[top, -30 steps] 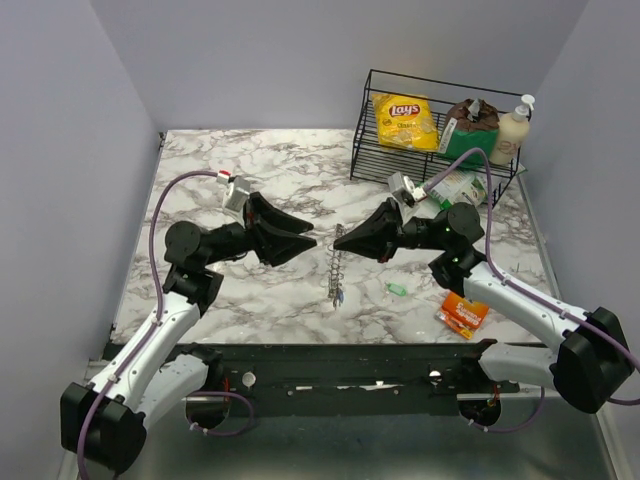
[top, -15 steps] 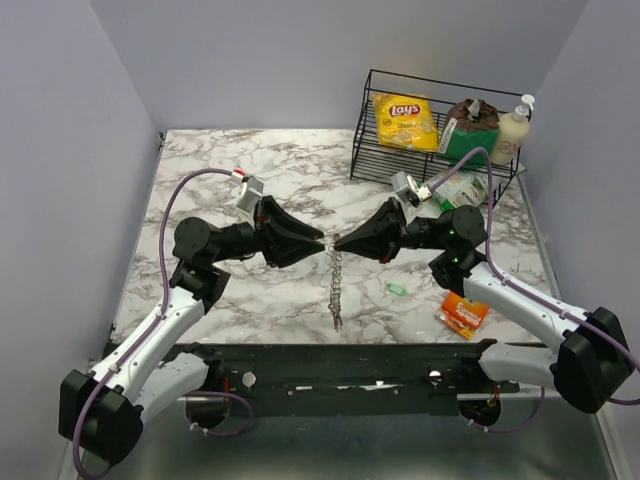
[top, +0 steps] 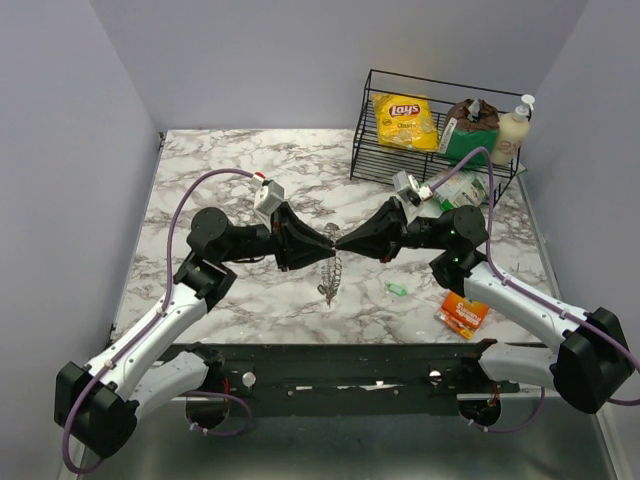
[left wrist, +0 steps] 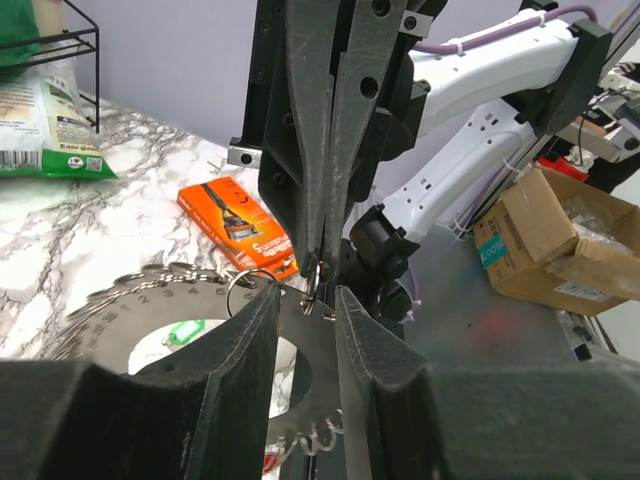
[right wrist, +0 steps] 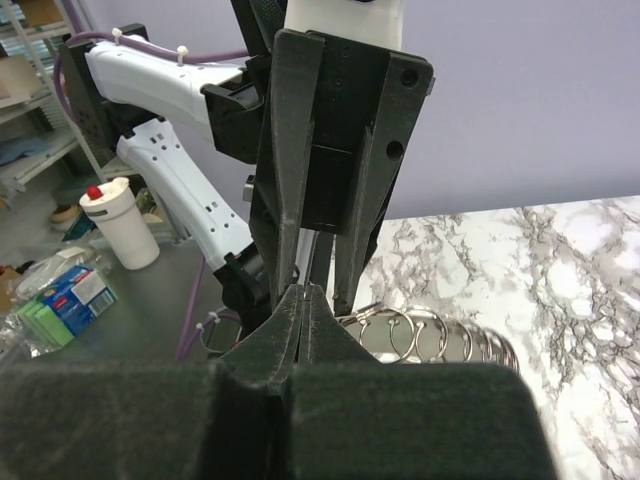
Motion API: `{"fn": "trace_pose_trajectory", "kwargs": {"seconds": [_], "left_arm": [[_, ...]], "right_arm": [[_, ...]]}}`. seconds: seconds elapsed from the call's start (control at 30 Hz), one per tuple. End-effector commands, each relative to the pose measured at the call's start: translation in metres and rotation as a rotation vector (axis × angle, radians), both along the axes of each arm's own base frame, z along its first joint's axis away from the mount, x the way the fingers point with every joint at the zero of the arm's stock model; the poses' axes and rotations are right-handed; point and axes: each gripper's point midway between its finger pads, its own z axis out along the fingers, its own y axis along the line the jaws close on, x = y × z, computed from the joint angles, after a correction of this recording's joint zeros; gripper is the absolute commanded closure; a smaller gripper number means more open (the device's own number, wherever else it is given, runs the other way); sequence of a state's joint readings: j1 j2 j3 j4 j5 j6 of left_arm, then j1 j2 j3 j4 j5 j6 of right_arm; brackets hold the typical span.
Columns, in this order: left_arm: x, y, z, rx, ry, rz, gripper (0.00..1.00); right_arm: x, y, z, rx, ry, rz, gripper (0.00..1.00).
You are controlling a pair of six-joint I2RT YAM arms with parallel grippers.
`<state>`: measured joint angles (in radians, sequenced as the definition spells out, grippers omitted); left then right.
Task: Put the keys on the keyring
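**Keyring hangs where both sets of jaws meet**

Nearest in the left wrist view, the left gripper is closing. Its two fingers stand apart, and the flat grey face of the keyring shows in the gap just past their tips. Directly above that gap the right gripper points down, clenched, with its tips pinched on the keyring's upper rim beside a small wire loop. From overhead, the keyring hangs just beneath the touching tips. A pale green key lies on the marble table, seen through the ring's open centre, on the right gripper's side. Farther off lies an orange packet.
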<state>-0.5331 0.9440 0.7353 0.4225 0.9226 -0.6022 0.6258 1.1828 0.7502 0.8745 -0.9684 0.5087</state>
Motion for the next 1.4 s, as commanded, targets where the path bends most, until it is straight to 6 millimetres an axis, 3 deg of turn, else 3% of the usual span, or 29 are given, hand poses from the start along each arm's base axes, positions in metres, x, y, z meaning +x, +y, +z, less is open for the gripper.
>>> {"fn": "trace_pose_trajectory", "kwargs": {"seconds": [0.0, 0.43, 0.5, 0.8, 0.87, 1.17, 1.2, 1.3, 1.37], "left_arm": [[0.003, -0.002, 0.004, 0.012, -0.028, 0.024, 0.65], [0.003, -0.009, 0.006, 0.006, -0.032, 0.029, 0.78], [0.002, -0.01, 0.006, 0.006, -0.03, 0.026, 0.99], [0.004, -0.011, 0.003, 0.032, -0.079, 0.093, 1.0], [0.006, -0.009, 0.003, 0.026, -0.096, 0.123, 1.0], [0.01, -0.001, -0.002, 0.046, -0.125, 0.192, 1.0], [0.011, 0.0, -0.004, 0.055, -0.132, 0.198, 1.0], [0.015, 0.004, -0.008, 0.08, -0.141, 0.238, 1.0], [0.024, 0.008, -0.014, 0.111, -0.117, 0.298, 1.0]], "right_arm": [[-0.008, -0.007, 0.017, 0.048, -0.066, 0.002, 0.99], [-0.011, -0.008, 0.015, 0.041, -0.062, 0.011, 0.99], [-0.01, -0.008, 0.014, 0.04, -0.06, 0.011, 0.99], [-0.007, -0.006, 0.011, 0.021, -0.045, 0.004, 0.99], [-0.004, -0.006, 0.011, 0.018, -0.035, -0.008, 0.96], [0.008, -0.007, 0.012, 0.019, -0.004, -0.09, 0.42], [0.008, -0.007, 0.012, 0.019, -0.002, -0.095, 0.28], [0.008, -0.01, 0.014, 0.024, -0.017, -0.115, 0.08], [0.011, -0.012, 0.014, 0.031, -0.018, -0.145, 0.0]]}}
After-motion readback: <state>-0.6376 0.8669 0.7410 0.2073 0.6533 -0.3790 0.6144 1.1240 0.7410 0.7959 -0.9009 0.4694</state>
